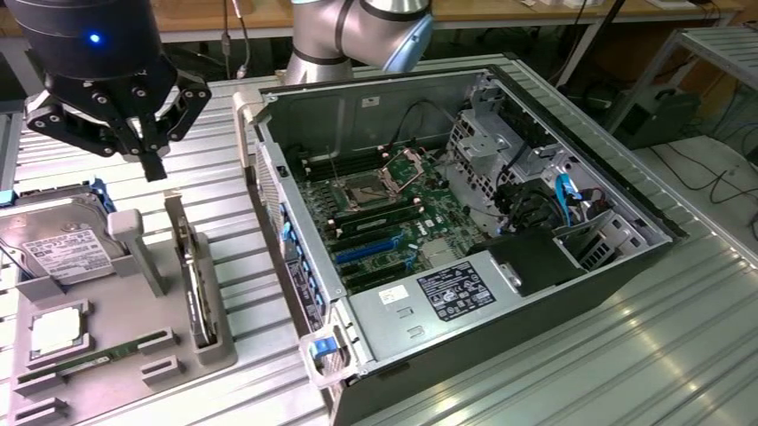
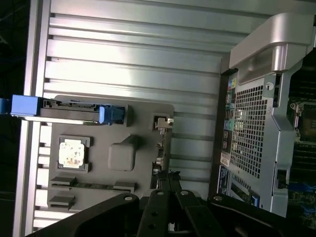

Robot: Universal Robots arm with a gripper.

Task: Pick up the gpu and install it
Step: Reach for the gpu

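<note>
The gpu [image 1: 194,271] stands on its edge in a slot of the grey holder tray [image 1: 124,333] on the exterior view's left, showing as a thin dark card. My gripper [image 1: 151,162] hangs in the air above the far end of the tray, shut with nothing between its fingers. In the wrist view the gpu [image 2: 160,148] runs along the edge of the tray [image 2: 111,148], straight ahead of the closed black fingers of the gripper [image 2: 170,197]. The open computer case [image 1: 474,222] lies beside the tray with its motherboard [image 1: 379,209] and blue card slots [image 1: 365,253] exposed.
The tray also holds a hard drive [image 1: 66,248] with blue side rails, a processor [image 1: 56,330] and a narrow memory stick [image 1: 95,362]. Ribbed metal table [image 1: 640,355] surrounds the case. The arm's base [image 1: 343,35] stands behind the case.
</note>
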